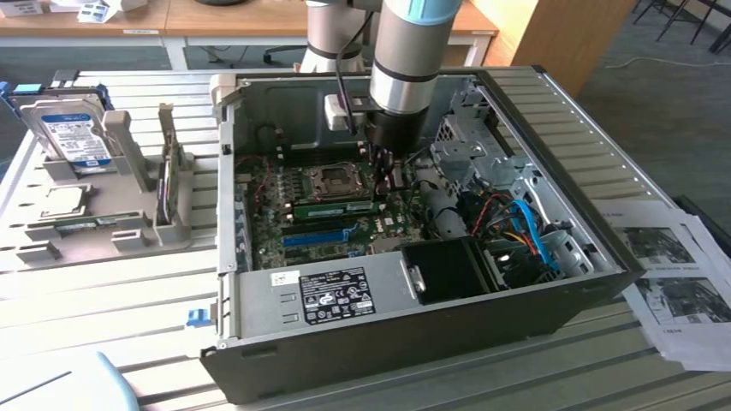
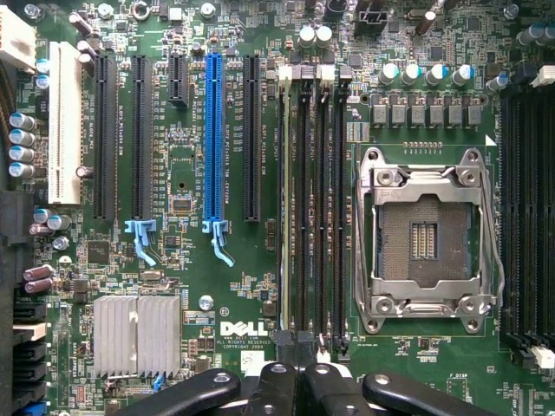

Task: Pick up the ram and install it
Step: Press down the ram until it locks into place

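One green ram (image 1: 335, 208) sits seated in a motherboard (image 2: 199, 286) slot beside the empty CPU socket (image 2: 425, 238) inside the open computer case (image 1: 377, 342), and we see our gripper (image 2: 295, 374) poised just above the board near those slots, its fingers pressed together holding nothing.

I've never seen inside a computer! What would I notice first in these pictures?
Probably the open computer case on the table, with the robot arm reaching down into it over the green motherboard. Up close, a bright blue slot stands out among black ones, beside the shiny square processor socket. A green ram stick sits in its slot.
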Controlling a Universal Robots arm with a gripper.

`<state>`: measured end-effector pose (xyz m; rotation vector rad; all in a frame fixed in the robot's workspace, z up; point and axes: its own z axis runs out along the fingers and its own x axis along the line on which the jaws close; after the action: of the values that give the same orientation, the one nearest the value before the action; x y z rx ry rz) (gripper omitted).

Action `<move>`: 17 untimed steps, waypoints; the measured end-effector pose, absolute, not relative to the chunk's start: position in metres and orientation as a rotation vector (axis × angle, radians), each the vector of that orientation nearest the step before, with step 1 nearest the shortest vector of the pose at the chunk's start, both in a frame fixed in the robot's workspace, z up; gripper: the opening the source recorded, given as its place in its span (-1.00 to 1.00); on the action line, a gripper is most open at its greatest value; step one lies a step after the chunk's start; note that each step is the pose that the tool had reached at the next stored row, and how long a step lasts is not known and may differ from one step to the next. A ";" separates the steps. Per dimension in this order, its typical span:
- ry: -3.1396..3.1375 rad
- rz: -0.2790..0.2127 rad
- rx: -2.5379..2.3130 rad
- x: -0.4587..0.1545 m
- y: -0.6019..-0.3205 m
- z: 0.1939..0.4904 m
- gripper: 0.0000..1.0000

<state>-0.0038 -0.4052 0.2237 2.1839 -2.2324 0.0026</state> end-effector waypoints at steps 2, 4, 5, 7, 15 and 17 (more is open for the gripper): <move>-2.232 0.003 2.184 -0.004 -0.405 0.224 -0.81; -2.232 0.003 2.184 -0.004 -0.405 0.224 -0.81; -2.232 0.003 2.184 -0.004 -0.405 0.223 -0.81; -2.232 0.003 2.184 -0.004 -0.405 0.223 -0.81; -2.232 0.003 2.184 -0.004 -0.405 0.223 -0.81; -2.233 0.002 2.184 -0.004 -0.405 0.224 -0.81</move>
<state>-0.0038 -0.4050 0.2238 2.1845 -2.2331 0.0017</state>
